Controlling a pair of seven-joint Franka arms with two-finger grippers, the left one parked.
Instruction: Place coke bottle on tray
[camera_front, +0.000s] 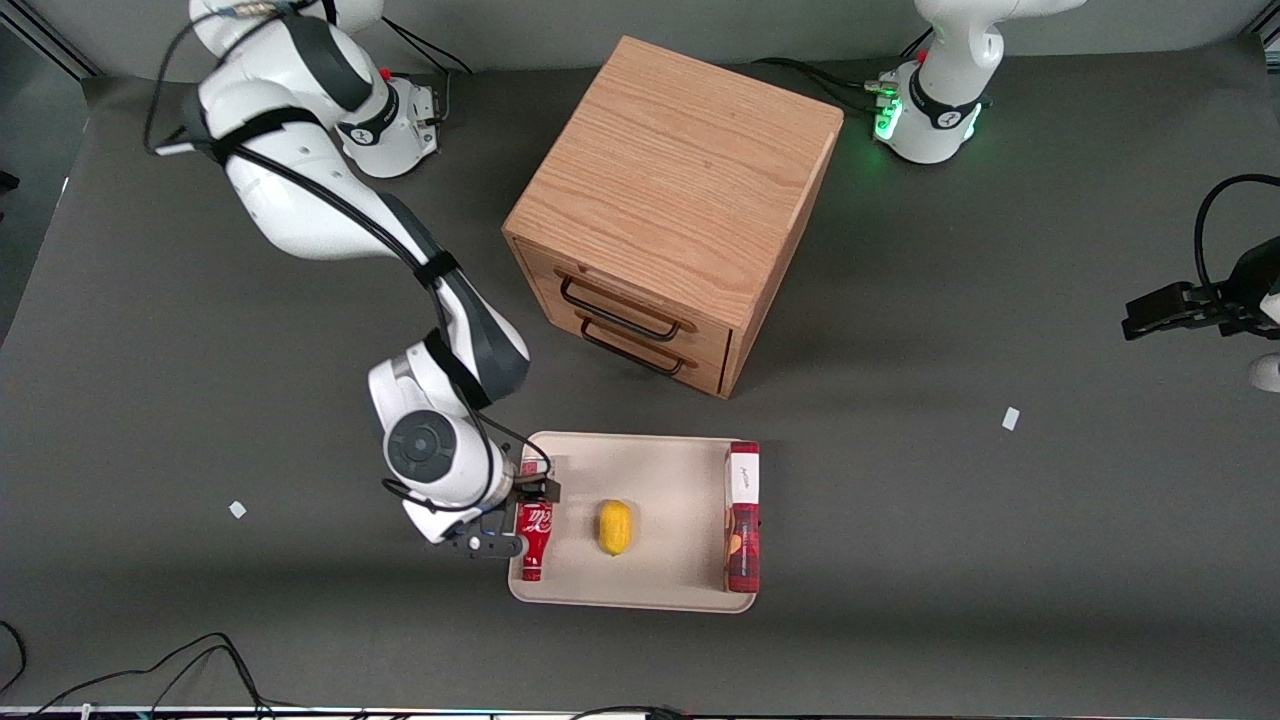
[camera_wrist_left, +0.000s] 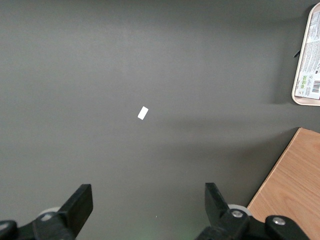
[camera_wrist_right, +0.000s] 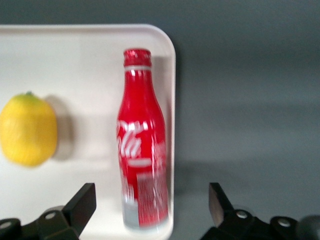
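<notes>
A dark grey table (camera_front: 200, 400) is seen from above, with a white robot arm reaching down toward a shallow cream tray (camera_front: 660, 470). The coke bottle (camera_front: 535, 540) lies flat on its side in the tray, along the rim at the working arm's end, its neck pointing toward the front camera. The wrist camera shows the bottle (camera_wrist_right: 141, 160) close up, red with white script, resting against the tray's rim (camera_wrist_right: 170, 50). The gripper (camera_front: 510, 520) hovers just above the bottle, and its fingers (camera_wrist_right: 80, 205) are spread wide apart, gripping nothing. A yellow lemon (camera_front: 615, 527) sits near the middle of the tray, close beside the bottle but not touching. A red box (camera_front: 742, 515) with a white label lies along the tray's rim at the parked arm's end. A wooden cabinet (camera_front: 670, 190) with two drawers stands on the table farther from the front camera than the tray.
</notes>
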